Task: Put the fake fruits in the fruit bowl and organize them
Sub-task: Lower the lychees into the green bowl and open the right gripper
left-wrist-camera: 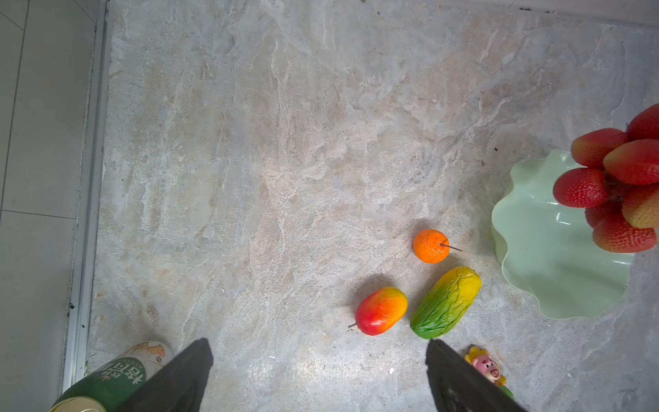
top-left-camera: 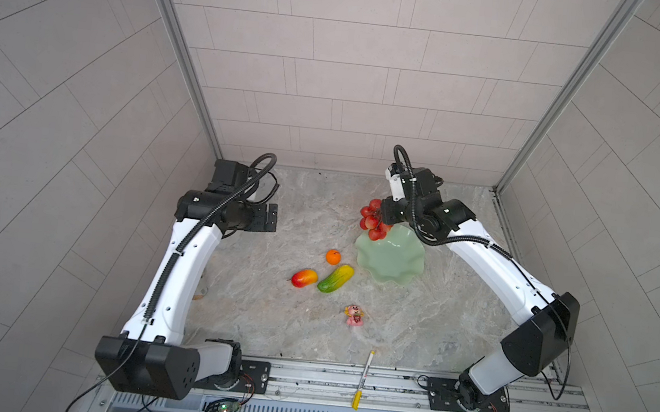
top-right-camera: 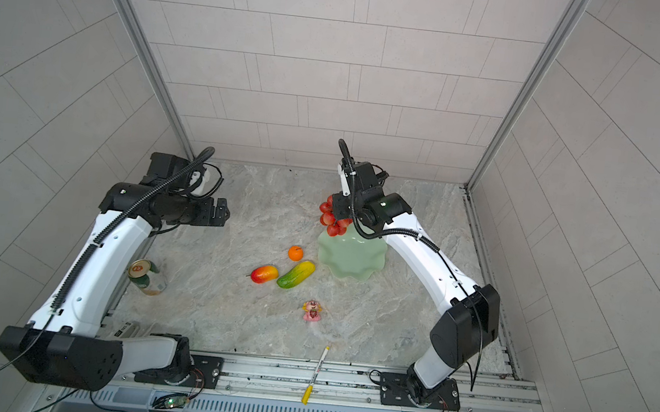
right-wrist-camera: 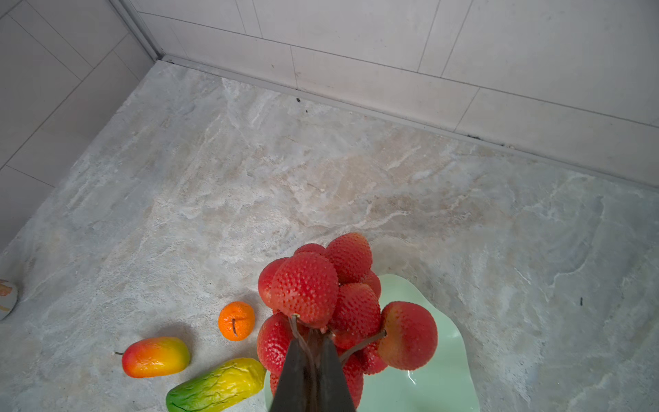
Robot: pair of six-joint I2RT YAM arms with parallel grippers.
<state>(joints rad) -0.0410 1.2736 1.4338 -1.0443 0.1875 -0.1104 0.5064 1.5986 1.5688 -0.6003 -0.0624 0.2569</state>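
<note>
Since the lychees (right-wrist-camera: 306,285) were gripped only by their thin stem in the tightly closed right hand (right-wrist-camera: 313,339), and were hung above the far left edge of the bowl (top-left-camera: 391,259) rather than its middle, a spill onto the desk (top-left-camera: 286,328) could be expected if they were released there; the shallow wavy rim might also be tipped. The orange (top-left-camera: 333,256), mango (top-left-camera: 305,278) and green-yellow fruit (top-left-camera: 335,278) were found on the desk, left of the bowl. The left hand (left-wrist-camera: 317,344) was held wide open and empty, well apart.

Bench (top-left-camera: 311,213): marbled grey stone, under my arms.
Fruit on it: small orange (top-left-camera: 333,256), mango (top-left-camera: 305,278), green-to-yellow fruit (top-left-camera: 335,278).
Also on it: fruit bowl (top-left-camera: 393,264), pink figurine (top-left-camera: 354,315), can (top-right-camera: 147,277).
</note>
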